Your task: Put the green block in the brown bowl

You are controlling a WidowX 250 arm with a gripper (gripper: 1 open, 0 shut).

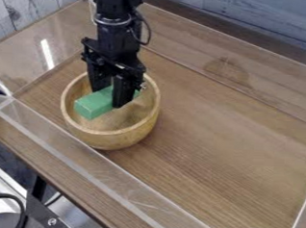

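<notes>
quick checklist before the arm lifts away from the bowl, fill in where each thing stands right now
1. Green block is inside the brown bowl: ok, it sits within the rim.
2. Block is resting on the bowl's bottom: cannot tell, neither contact nor a gap under it can be made out for certain.
3. Gripper has let go of the block: cannot tell, the fingers straddle one end of it and any gap is too small to see.
4. Gripper points straight down, so a lift can go straight up: ok.
5. Bowl stands upright on the table: ok.
6. Fingers are clear of the bowl's rim: ok, they reach down inside it.
</notes>
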